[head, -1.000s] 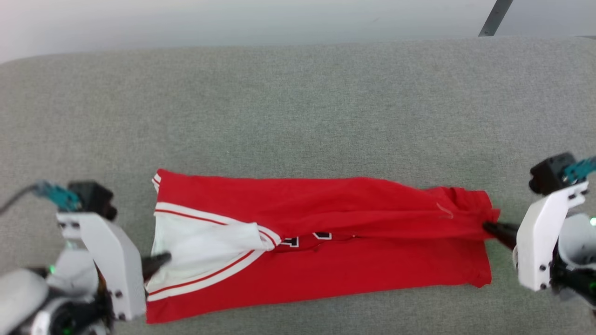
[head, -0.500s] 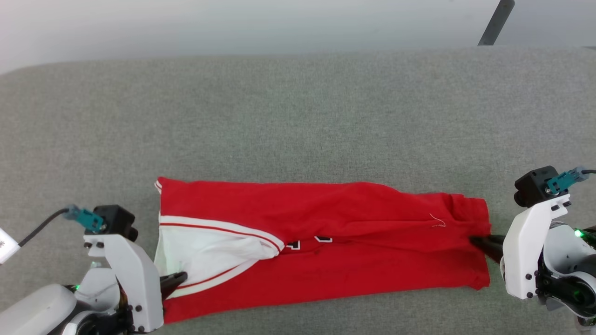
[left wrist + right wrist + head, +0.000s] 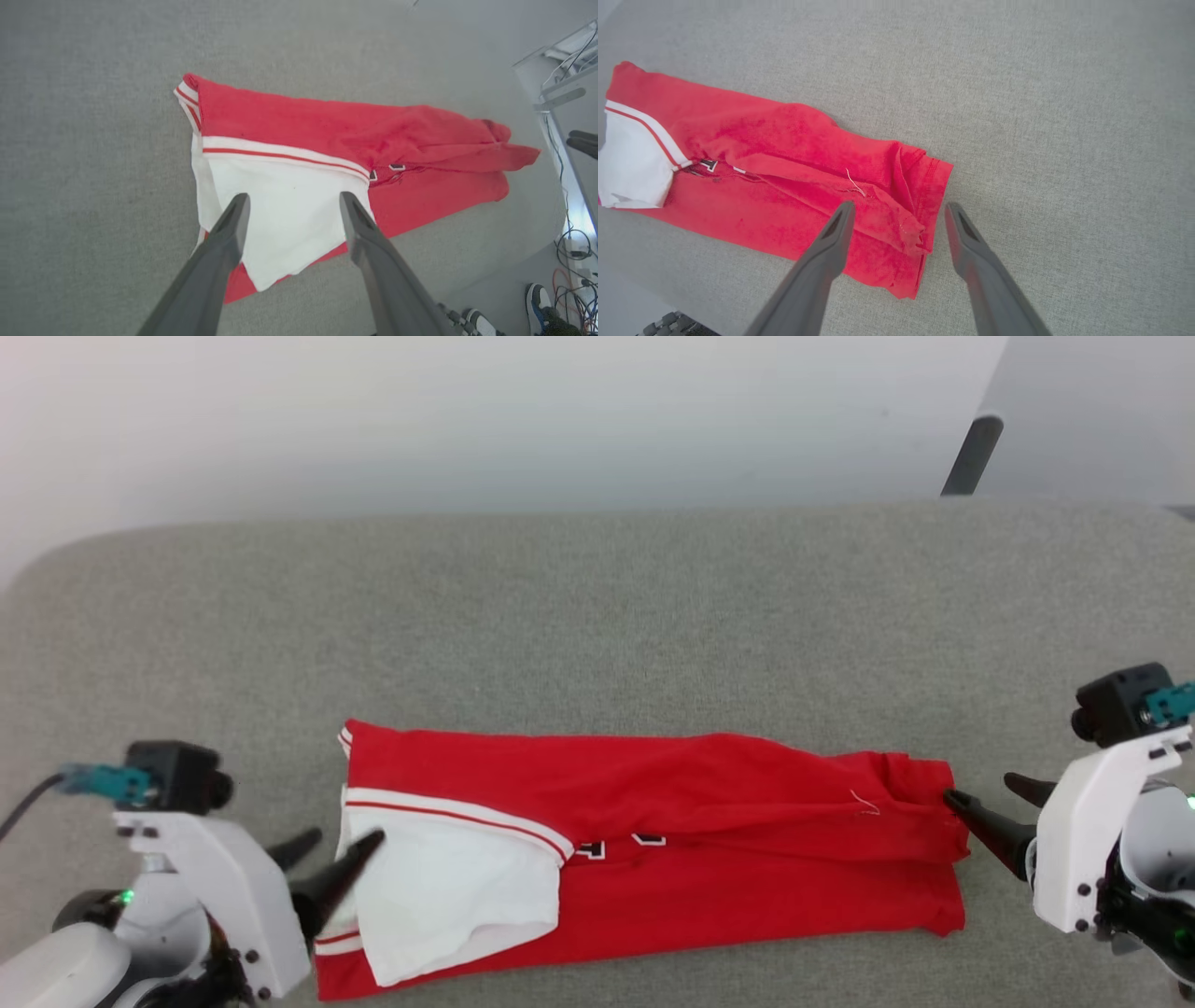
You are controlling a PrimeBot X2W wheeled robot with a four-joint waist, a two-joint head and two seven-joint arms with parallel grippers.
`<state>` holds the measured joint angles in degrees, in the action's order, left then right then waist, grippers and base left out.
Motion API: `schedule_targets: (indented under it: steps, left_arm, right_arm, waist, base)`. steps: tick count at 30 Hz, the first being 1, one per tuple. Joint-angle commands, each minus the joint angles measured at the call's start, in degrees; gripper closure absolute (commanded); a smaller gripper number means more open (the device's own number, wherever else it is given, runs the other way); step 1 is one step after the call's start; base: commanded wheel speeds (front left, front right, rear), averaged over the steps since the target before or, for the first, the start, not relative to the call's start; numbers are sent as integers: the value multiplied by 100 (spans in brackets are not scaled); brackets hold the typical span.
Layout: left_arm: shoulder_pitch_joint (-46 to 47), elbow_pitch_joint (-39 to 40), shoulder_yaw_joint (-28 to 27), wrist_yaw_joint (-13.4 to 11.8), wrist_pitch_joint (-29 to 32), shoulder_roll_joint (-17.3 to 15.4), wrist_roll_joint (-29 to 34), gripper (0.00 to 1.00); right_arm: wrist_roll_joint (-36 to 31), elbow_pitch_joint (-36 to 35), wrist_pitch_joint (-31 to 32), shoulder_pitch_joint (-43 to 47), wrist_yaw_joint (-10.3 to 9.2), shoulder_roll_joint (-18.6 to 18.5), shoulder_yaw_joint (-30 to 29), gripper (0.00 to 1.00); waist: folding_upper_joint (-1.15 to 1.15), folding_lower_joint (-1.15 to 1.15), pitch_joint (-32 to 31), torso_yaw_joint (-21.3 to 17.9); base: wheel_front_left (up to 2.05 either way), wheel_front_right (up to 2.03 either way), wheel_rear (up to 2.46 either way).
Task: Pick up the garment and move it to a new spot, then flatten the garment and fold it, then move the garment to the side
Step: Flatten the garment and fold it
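Grey fabric surface [image 3: 597, 616] spans the middle; pale wall [image 3: 467, 420] across the top; dark post [image 3: 971, 455] upper right; cables [image 3: 572, 261] on floor [image 3: 514, 280] lower right.

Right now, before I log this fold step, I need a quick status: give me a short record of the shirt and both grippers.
surface: grey, padded
garment: red jersey, folded lengthwise into a long band, lying on the surface
white sleeve: on top, at the robot's left end
left gripper: jaws open at the sleeve end, holding nothing
right gripper: jaws open at the hem end, holding nothing
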<state>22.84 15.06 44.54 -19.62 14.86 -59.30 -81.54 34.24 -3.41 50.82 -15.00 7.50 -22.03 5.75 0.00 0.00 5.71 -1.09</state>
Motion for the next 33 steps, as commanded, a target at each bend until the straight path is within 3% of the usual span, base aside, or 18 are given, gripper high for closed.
schedule_targets:
  steps: [1, 11, 14, 18, 25, 33]
  left_arm:
    - [-111, -21, -69, 37, -184, 21, 45, 0]
    - [-1002, -450, -585, 439, -2437, 244, 393, 0]
    - [-1240, -631, -797, 560, -2863, 371, 544, 0]
    - [-1581, -838, -1306, 713, -2994, 673, 926, 0]
    - [-2504, -996, -2766, 1126, -2989, 1685, 1747, 0]
    - [-2805, -1030, -3427, 1647, -2994, 2447, 2431, 0]
  right_arm:
    - [-102, -11, -79, 122, -2, 32, -65, 0]
    - [-468, 333, -245, 560, -2, 451, -665, 0]
    - [-505, 487, -193, 624, -2, 542, -847, 0]
    - [-601, 670, -100, 635, -2, 613, -1055, 0]
    - [-750, 983, 81, 466, -2, 671, -1222, 0]
    - [-908, 1569, 150, 117, -2, 706, -1229, 0]
  waist:
    - [0, 0, -135, 6]
    - [0, 0, -412, 118]
    - [0, 0, -436, 200]
    - [0, 0, -437, 323]
    - [0, 0, -318, 511]
    - [0, 0, 0, 787]
  base:
    - [0, 0, 0]
    - [0, 0, 0]
    - [0, 0, 0]
    - [0, 0, 0]
    - [0, 0, 0]
    - [0, 0, 0]
